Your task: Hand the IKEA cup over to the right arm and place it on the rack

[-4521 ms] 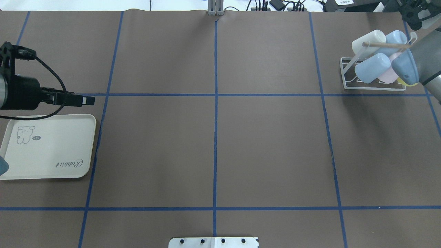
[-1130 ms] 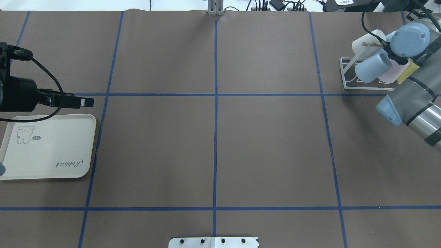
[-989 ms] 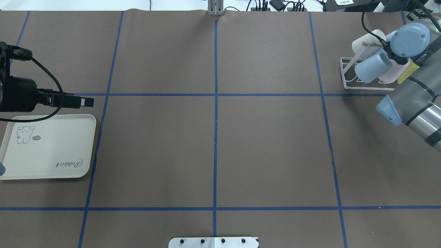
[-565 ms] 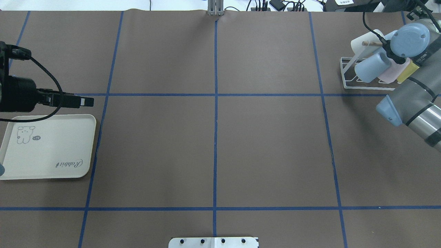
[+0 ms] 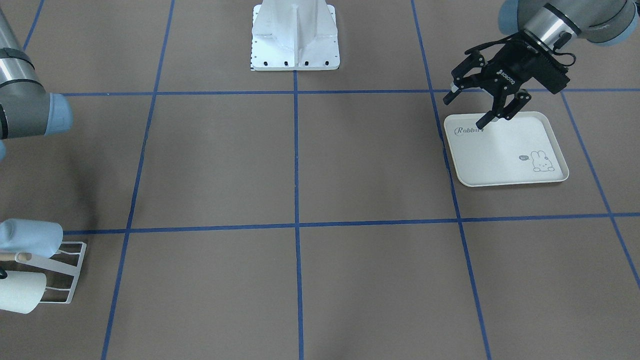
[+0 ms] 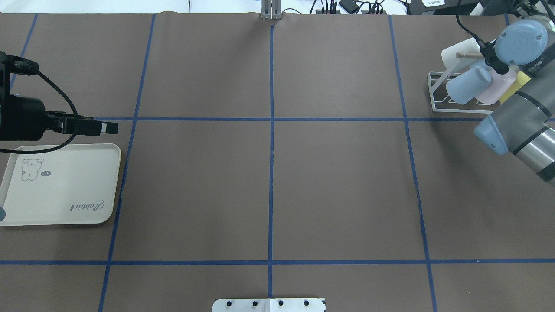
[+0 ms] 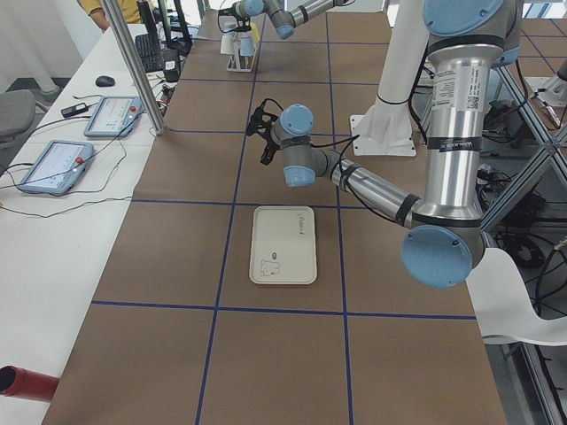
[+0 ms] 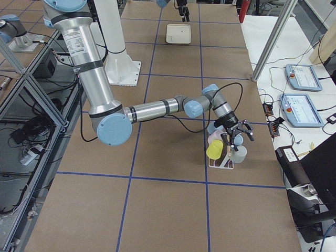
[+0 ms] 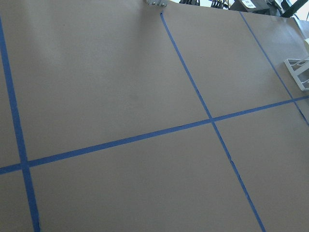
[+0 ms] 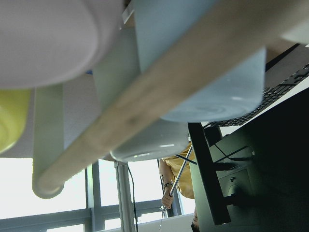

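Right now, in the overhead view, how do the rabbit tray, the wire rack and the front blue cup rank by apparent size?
1. rabbit tray: clearly the largest.
2. wire rack: smaller, though the right arm covers part of it.
3. blue cup: smallest, sitting on the rack.

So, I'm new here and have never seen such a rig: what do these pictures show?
Two robot arms stand at a table, each ending in a two-finger pincer. Four fixed cameras look from above, the front and both ends; one more sits on each wrist. On the table are a cream tray and a wire rack loaded with cups. The left pincer hangs open and empty near the tray. The right pincer is at the rack, also open.
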Controlling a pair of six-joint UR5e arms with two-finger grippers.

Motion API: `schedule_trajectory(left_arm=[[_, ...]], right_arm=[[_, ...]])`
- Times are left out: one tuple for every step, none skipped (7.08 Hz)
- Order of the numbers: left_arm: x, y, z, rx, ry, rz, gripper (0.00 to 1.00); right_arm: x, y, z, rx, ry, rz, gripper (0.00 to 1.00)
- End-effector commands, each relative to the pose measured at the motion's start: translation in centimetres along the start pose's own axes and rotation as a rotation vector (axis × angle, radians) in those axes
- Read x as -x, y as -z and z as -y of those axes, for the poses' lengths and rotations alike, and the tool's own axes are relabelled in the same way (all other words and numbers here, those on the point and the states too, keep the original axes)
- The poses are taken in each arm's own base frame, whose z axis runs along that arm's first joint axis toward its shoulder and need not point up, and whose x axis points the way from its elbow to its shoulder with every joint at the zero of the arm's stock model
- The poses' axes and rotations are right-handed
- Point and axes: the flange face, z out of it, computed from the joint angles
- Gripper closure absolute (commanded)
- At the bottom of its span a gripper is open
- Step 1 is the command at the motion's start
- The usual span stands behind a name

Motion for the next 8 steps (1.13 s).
schedule_trajectory(left_arm=[[-0.2, 0.2, 0.0, -0.003, -0.002, -0.003, 0.00], [-0.3, 0.3, 0.0, -0.003, -0.002, -0.003, 0.00], [-0.3, 0.3, 0.0, -0.003, -0.002, -0.003, 0.00], [-0.3, 0.3, 0.0, -0.002, -0.002, -0.004, 0.00], [-0.2, 0.2, 0.0, -0.001, -0.002, -0.003, 0.00], [-0.1, 0.1, 0.0, 0.001, 0.000, -0.001, 0.00], [-0.2, 0.3, 0.0, -0.001, -0.002, -0.003, 0.00], [-0.2, 0.2, 0.0, -0.001, -0.001, -0.002, 0.00]], right_arm=[[-0.1, 0.6, -5.0, -0.127, -0.128, 0.013, 0.01], [1.5, -0.1, -6.6, -0.204, -0.269, 0.057, 0.01], [3.9, -0.1, -7.2, -0.265, -0.427, 0.102, 0.01], [6.6, 0.4, -7.5, -0.329, -0.602, 0.161, 0.01], [8.4, 0.6, -8.1, -0.393, -0.711, 0.216, 0.01], [9.4, 0.1, -8.8, -0.411, -0.773, 0.256, 0.01], [11.2, -0.7, -9.1, -0.424, -0.862, 0.316, 0.01], [12.2, -1.2, -11.2, -0.468, -0.950, 0.372, 0.01]])
